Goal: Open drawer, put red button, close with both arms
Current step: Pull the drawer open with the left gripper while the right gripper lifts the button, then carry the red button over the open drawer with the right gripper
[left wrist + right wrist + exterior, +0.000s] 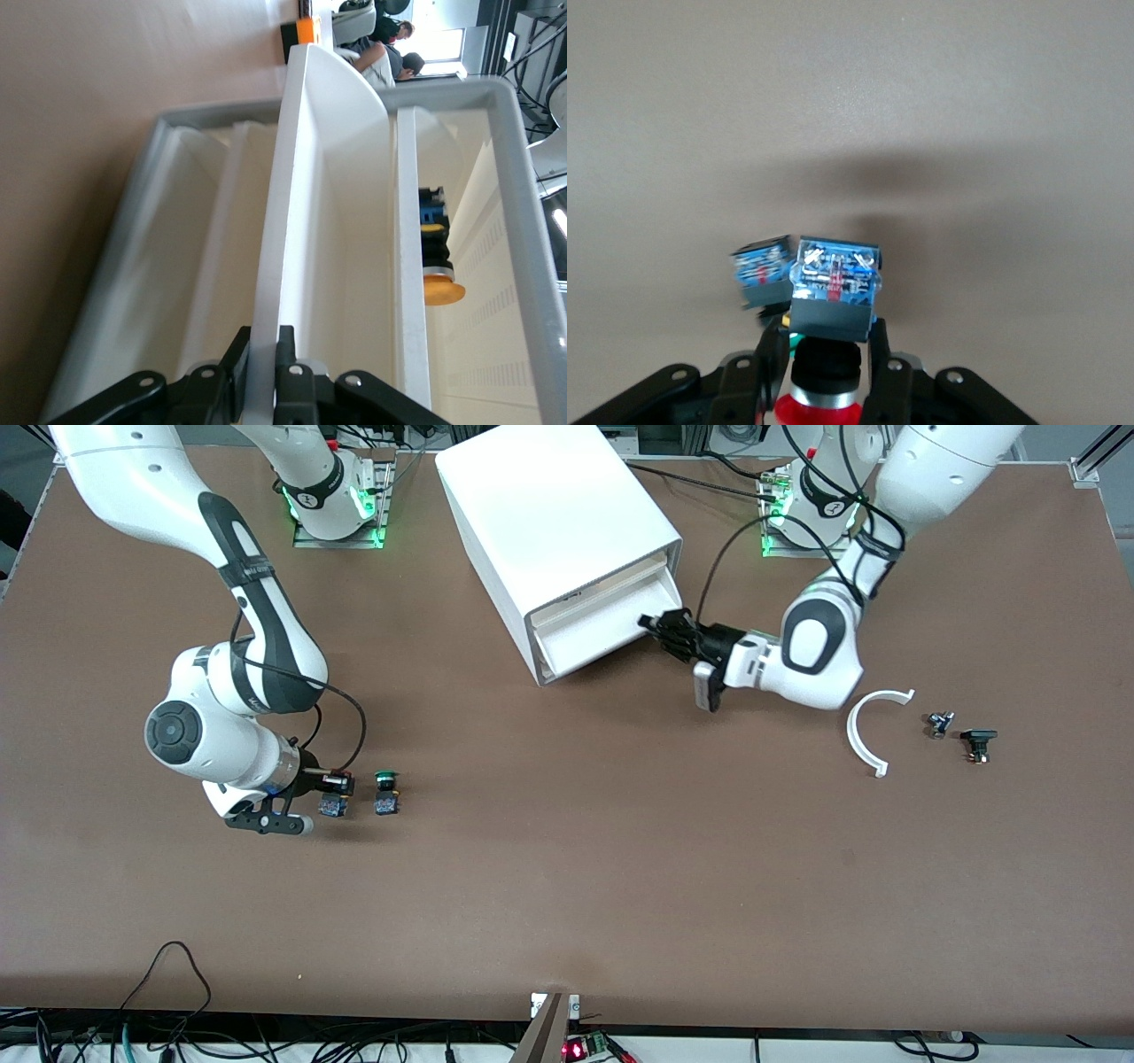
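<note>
The white cabinet [549,505] stands at the table's back middle, with one drawer [594,638] pulled partly out. My left gripper [660,627] is shut on the drawer's front edge. In the left wrist view the fingers [232,367] pinch the white drawer front [301,177]. My right gripper [337,784] is shut on the red button [332,804], low over the table toward the right arm's end. In the right wrist view [824,332] the fingers clasp its black neck, with the blue-grey base [833,297] away from the camera and the red cap [819,412] toward it.
The green-capped twin button [385,793] stands on the table close beside the red one, and its base [762,270] shows in the right wrist view. A white curved piece [873,731] and two small dark parts [941,724], [977,742] lie toward the left arm's end. An orange-capped button [438,283] sits inside the cabinet.
</note>
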{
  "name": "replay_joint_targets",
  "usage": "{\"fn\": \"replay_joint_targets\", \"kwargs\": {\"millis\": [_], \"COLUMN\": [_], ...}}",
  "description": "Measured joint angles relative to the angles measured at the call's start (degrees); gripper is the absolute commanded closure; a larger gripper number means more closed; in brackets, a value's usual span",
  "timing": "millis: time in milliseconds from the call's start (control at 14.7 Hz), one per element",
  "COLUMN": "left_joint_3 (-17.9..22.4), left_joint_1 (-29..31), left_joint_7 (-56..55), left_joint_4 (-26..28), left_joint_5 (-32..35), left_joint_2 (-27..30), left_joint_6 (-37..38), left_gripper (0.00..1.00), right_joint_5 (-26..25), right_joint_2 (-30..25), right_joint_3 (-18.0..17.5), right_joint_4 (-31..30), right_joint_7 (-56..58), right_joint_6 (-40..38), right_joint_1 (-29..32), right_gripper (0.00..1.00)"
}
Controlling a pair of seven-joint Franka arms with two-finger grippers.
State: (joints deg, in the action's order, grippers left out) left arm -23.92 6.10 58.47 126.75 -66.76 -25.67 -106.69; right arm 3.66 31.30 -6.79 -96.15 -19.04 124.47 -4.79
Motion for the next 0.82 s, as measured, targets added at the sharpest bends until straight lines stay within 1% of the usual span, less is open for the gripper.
{"fn": "replay_joint_targets", "kwargs": {"millis": [205, 409, 477, 545, 614, 818], "left_joint_3": [0.1, 0.7, 1.0, 1.2, 1.3, 1.5], "left_joint_1": [3.4, 4.6, 4.8, 4.9, 5.0, 5.4], "left_joint_7": [0.0, 0.0, -0.2, -0.5, -0.7, -1.3], "left_joint_4": [-4.0, -7.7, -8.8, -9.7, -10.2, -10.8], "left_joint_5": [3.1, 5.2, 6.0, 6.5, 6.8, 7.1], "left_joint_2": [-2.5, -4.6, -5.1, -5.5, -5.8, -6.0], "left_joint_6": [0.1, 0.2, 0.2, 0.2, 0.3, 0.8], "left_gripper": [1.0, 1.0, 0.96, 0.22, 0.0, 0.0], "right_joint_5": [0.0, 0.0, 0.0, 0.0, 0.0, 0.1], "right_joint_2": [-0.8, -1.1, -1.1, -1.2, -1.2, -1.2], "right_joint_3": [-0.1, -0.2, -0.2, -0.2, -0.3, -0.4], "right_joint_4": [6.1, 12.2, 13.8, 15.4, 16.9, 21.3], "right_joint_7": [-12.9, -23.7, -26.8, -29.8, -32.8, -41.0], "right_joint_6": [-7.5, -13.3, -14.7, -15.9, -16.9, -19.0], "right_joint_1": [-3.2, -6.9, -8.0, -9.1, -10.1, -14.0], "right_gripper": [1.0, 1.0, 1.0, 1.0, 1.0, 1.0]}}
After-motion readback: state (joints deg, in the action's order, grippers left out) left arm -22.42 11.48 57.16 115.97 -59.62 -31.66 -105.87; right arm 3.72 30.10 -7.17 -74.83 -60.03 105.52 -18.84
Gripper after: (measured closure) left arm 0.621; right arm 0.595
